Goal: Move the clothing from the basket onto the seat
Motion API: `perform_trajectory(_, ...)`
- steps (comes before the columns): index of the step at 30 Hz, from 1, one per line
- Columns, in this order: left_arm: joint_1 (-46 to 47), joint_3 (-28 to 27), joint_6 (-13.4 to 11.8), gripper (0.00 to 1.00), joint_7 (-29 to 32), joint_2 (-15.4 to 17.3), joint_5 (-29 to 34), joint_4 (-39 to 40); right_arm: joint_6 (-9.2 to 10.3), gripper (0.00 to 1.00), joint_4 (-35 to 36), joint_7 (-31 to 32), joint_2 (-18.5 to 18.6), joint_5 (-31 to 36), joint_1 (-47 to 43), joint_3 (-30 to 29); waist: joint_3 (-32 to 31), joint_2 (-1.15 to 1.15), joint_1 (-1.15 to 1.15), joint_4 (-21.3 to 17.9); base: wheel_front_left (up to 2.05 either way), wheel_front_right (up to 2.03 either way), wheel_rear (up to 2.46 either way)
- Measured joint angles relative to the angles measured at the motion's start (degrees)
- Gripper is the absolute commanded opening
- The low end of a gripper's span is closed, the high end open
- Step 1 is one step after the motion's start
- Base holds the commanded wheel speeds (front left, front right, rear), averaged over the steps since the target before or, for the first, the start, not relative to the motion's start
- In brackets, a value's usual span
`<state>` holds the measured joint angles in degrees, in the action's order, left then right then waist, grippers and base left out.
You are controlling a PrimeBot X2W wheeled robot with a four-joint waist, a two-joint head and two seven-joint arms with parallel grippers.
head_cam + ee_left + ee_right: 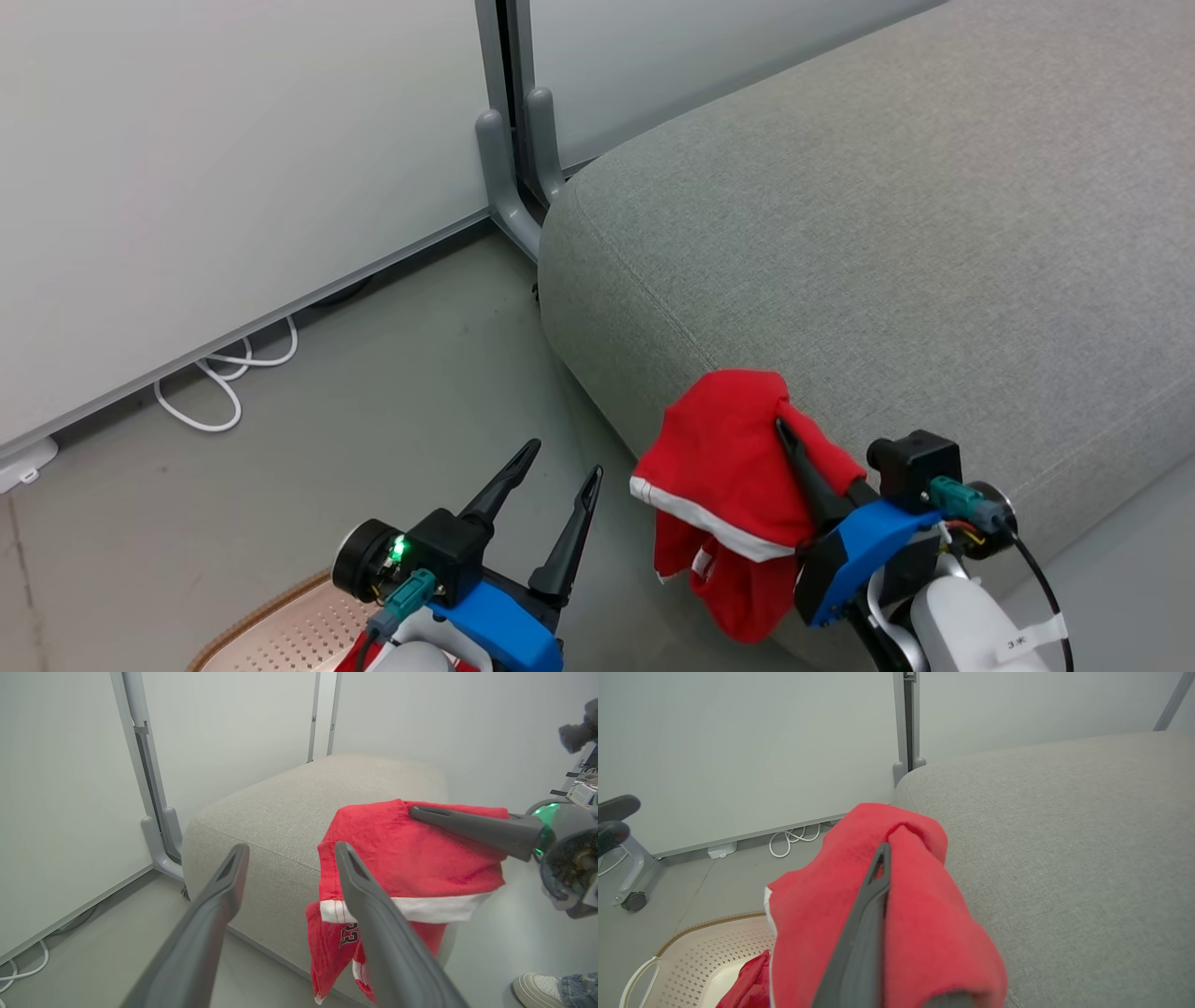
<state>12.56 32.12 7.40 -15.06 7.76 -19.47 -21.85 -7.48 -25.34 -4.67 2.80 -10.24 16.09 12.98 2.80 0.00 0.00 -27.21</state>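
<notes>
My right gripper [780, 427] is shut on a piece of the clothing [724, 467], red with a white band. It hangs bunched over the fingers at the front edge of the grey seat [887, 233], its lower part dangling beside the seat's side. The right wrist view has the closed gripper [883, 848] wrapped in this garment [924, 914]. Another red garment [748, 983] lies in the cream basket [691, 956] below. To the left, above the basket's corner [289, 635], my left gripper [565, 459] is open and holds nothing. The left wrist view shows the hanging garment [402, 858] just right of its fingers.
Grey floor runs between the seat and a white partition wall with a grey post foot [509, 177]. A looped white cable [224, 383] lies along the wall's base. A chair caster [630, 900] stands at the left, and a person's shoe [537, 989] is off the seat's near side.
</notes>
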Motion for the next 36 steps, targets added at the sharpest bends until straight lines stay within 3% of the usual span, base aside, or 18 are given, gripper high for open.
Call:
perform_trajectory(6, 0.6, -0.1, 0.0, 1.00, 0.0, 0.8, 0.4, 0.3, 0.00, 0.00, 1.6, 1.3, 1.8, 0.7, 4.4, -1.8, 1.9, 0.00, 0.00, 0.7, 0.00, 0.00, 0.00)
perform_trajectory(14, 5.0, 0.4, 0.0, 1.00, 0.0, 2.7, 2.0, 1.7, -0.01, 0.00, 3.3, 4.1, 8.8, 0.4, 17.1, -6.4, 7.6, 0.00, 0.00, 1.6, 0.00, 0.00, 0.00)
perform_trajectory(26, 13.1, 2.3, 0.0, 1.00, 0.0, 6.7, 3.9, 4.8, -0.01, 0.00, 0.7, 3.8, 20.2, -3.0, 30.7, -24.1, 20.6, 0.00, 0.01, 5.7, 0.00, 0.00, 0.00)
perform_trajectory(36, 17.9, 4.9, 0.0, 1.00, 0.0, 10.6, 6.0, 8.6, -0.02, 0.00, -7.6, -2.5, 22.0, -2.4, 32.2, -33.7, 31.7, 0.00, 0.02, 9.9, 0.00, 0.00, 0.00)
